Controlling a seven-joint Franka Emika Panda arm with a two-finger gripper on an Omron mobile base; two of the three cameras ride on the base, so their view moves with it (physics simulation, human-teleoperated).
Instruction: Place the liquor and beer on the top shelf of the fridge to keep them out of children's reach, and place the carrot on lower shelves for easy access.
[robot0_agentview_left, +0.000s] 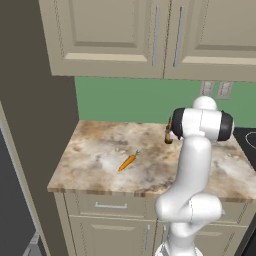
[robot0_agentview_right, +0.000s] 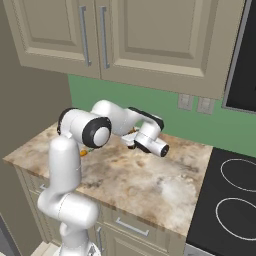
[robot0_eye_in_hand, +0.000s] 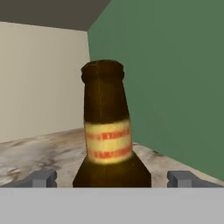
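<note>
On the marbled tabletop (robot0_agentview_left: 95, 165) your beer (robot0_eye_in_hand: 107, 131) stands between wide, empty jaws; it's smooth, breakable glass, so grip the broad body below the label.

Marbled beige counter (robot0_agentview_left: 95, 165) — carrot (robot0_agentview_left: 127, 161) lying mid-surface, beer (robot0_eye_in_hand: 107, 131) upright near the green wall
</note>
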